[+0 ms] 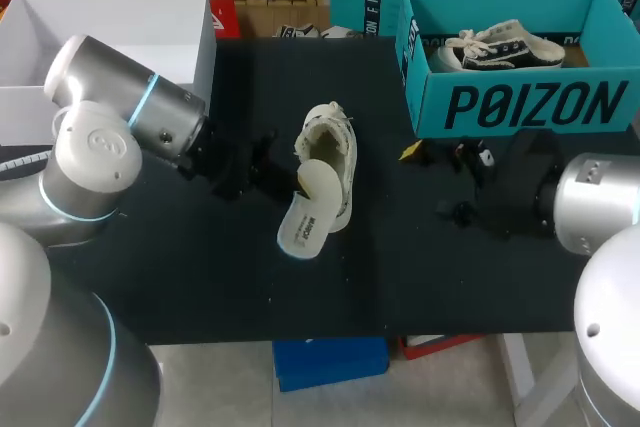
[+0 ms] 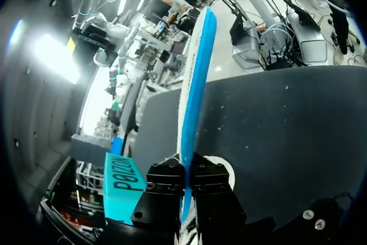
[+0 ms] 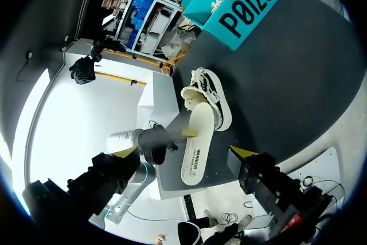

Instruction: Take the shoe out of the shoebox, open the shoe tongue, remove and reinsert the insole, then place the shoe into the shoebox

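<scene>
While the shoe (image 1: 338,142) lies on the black table (image 1: 190,267), left gripper (image 2: 188,169) pinches insole (image 1: 309,215).

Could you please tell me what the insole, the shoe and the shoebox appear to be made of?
Insole: likely foam, matte cream top, blue underside, thin edge-on.
Shoe: probably fabric, off-white with a rough, fuzzy collar.
Shoebox: apparently cardboard, matte teal, flat folded walls.

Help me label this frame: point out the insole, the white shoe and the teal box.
insole (image 1: 306,212): head view, middle of its pale top face.
white shoe (image 1: 346,172): head view, its side wall.
teal box (image 1: 520,104): head view, its front wall.
</scene>
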Controlling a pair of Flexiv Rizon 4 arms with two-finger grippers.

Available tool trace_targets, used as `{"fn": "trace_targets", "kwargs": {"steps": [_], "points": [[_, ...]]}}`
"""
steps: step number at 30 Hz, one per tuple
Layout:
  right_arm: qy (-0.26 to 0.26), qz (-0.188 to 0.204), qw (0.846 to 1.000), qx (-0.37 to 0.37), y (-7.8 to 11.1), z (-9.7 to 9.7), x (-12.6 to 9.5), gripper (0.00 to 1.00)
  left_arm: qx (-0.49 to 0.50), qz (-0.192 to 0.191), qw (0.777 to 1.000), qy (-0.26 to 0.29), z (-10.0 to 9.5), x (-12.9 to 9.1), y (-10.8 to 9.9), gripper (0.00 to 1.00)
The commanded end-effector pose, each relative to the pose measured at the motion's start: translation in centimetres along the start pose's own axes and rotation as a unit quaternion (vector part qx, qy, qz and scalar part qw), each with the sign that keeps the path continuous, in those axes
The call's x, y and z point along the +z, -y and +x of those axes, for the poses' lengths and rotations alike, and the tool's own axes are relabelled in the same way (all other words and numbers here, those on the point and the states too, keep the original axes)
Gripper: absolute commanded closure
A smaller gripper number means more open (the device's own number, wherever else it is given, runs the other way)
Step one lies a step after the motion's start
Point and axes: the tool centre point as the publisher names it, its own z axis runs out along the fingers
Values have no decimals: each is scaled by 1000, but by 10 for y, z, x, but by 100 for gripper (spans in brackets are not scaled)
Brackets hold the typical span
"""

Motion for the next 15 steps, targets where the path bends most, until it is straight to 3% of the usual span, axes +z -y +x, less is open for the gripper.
{"fn": "trace_targets", "kwargs": {"steps": [1, 15], "points": [[-8, 37, 999, 6, -1, -7, -4, 0, 1, 4, 1000, -2, 0, 3, -8, 100], [-8, 37, 999, 6, -1, -7, -4, 0, -3, 3, 1000, -12, 5, 7, -20, 100]]}}
